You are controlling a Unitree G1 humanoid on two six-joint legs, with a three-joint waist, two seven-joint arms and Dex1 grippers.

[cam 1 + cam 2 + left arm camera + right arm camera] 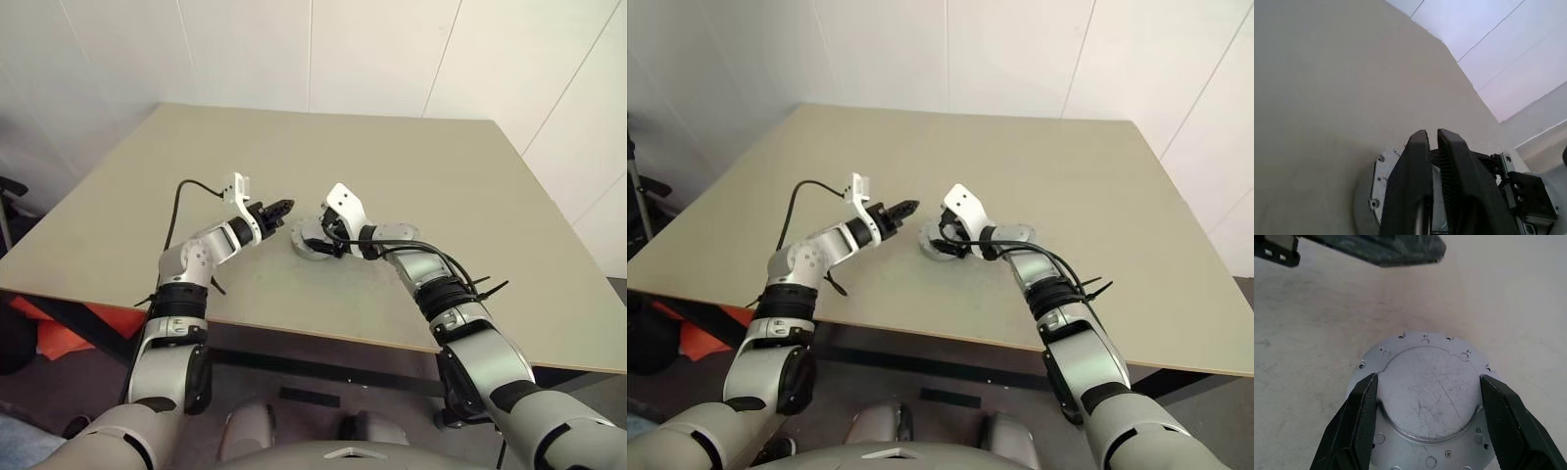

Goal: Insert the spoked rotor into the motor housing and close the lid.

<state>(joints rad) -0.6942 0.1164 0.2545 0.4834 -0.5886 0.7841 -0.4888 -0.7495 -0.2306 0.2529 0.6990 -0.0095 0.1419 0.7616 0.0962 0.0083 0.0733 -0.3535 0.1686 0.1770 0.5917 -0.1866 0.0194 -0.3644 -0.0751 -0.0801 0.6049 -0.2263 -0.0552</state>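
**Lid on, right gripper around it**

The lid [1427, 396] sits in the lower middle of the right wrist view, a round grey metal disc, flat face up and finely scratched, with small screw holes round a wider silver flange. In the head views it lies at the centre of the smooth beige table [441, 176]. The right gripper [1427, 418] stands wide, its two black ribbed fingers touching either edge of the raised disc. The left gripper [281, 209], jaws pressed together and empty, hovers just left of the lid.
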